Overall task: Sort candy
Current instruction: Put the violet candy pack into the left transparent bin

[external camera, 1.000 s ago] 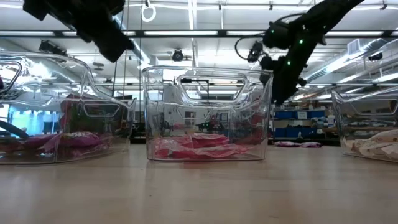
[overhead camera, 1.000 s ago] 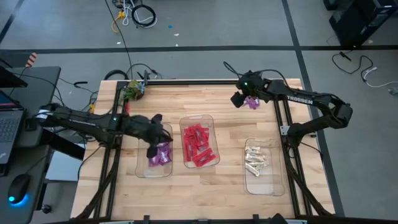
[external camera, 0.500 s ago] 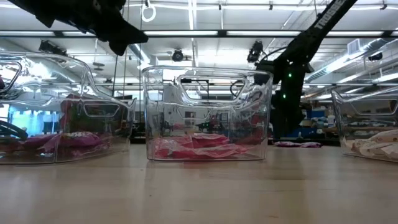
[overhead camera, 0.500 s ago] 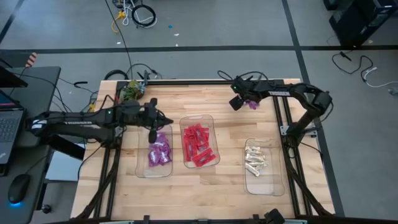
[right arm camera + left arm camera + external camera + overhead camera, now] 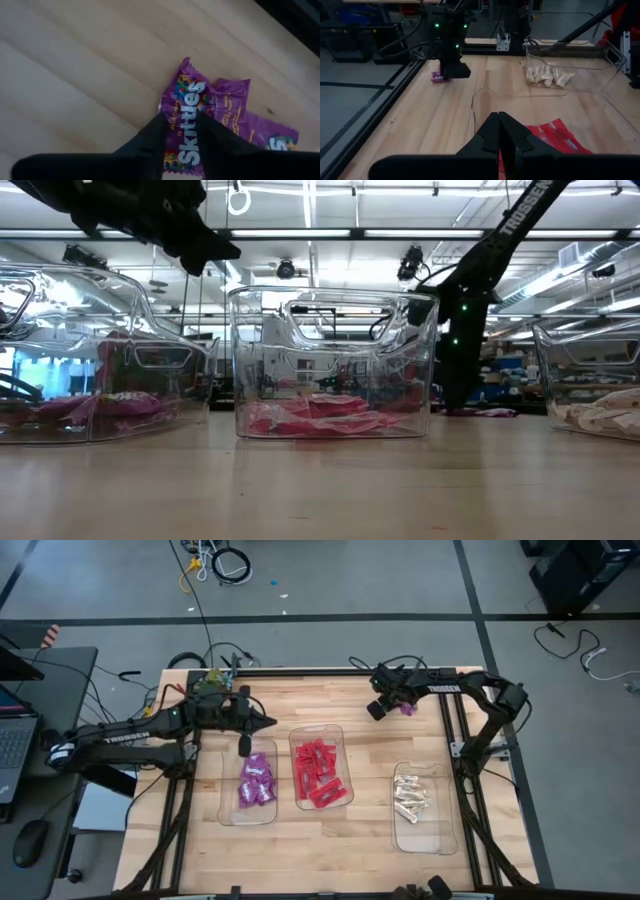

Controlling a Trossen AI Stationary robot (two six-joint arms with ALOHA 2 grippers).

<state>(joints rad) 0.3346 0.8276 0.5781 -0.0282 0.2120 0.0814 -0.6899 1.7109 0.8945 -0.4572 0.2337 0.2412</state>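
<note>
The right claw is down at the far right corner of the table, on a little heap of purple packets. Its two fingers are only a bit apart and sit on either side of the top packet, the one with the big white word on it. They touch it, or nearly do, but the packet lies flat on the wood, so I think it is not picked up yet.

To do this bit well, the fingers should squeeze just that one packet near its middle and not catch the one next to it. Then lift straight up, so the others do not slide off the edge. After that it belongs in the left bin, where the purple candy is.

The red candy fills the middle bin, and the cream pieces lie in the right bin. Most of the sorting looks done.

The left claw hangs over the table just behind the left and middle bins. Its fingers are pressed together and hold nothing
</note>
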